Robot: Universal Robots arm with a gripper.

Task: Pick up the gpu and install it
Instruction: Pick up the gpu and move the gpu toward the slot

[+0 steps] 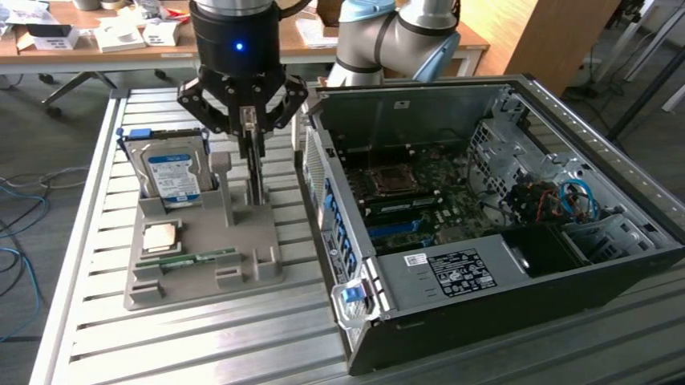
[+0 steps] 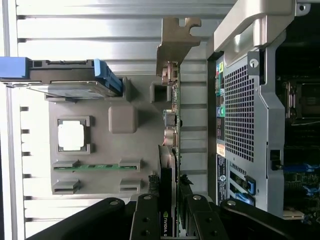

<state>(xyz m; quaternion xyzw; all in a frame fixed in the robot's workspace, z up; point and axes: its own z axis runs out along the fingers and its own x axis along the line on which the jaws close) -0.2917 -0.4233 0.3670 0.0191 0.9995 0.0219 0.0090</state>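
Note:
The gpu (image 1: 255, 172) stands upright and edge-on in the grey holder (image 1: 192, 282), a thin dark card. My gripper (image 1: 249, 140) hangs straight over it, its fingers pressed against both faces of the card near its upper edge. In the wrist view the gpu (image 2: 170, 127) runs as a thin line from its metal bracket (image 2: 176, 40) down between my gripper's (image 2: 172, 222) black fingers (image 2: 146, 220). The card's lower edge still meets the holder (image 2: 145, 142). The open computer case (image 1: 450, 277) lies at the exterior view's right, with its motherboard (image 1: 418, 192) exposed.
The holder also carries a silver hard drive (image 1: 172, 172) with a blue label, a square processor (image 1: 163, 237) and a green memory stick (image 1: 198, 259). Everything rests on a slatted aluminium table (image 1: 160, 345). The case's perforated rear wall (image 2: 245, 115) is close beside the card.

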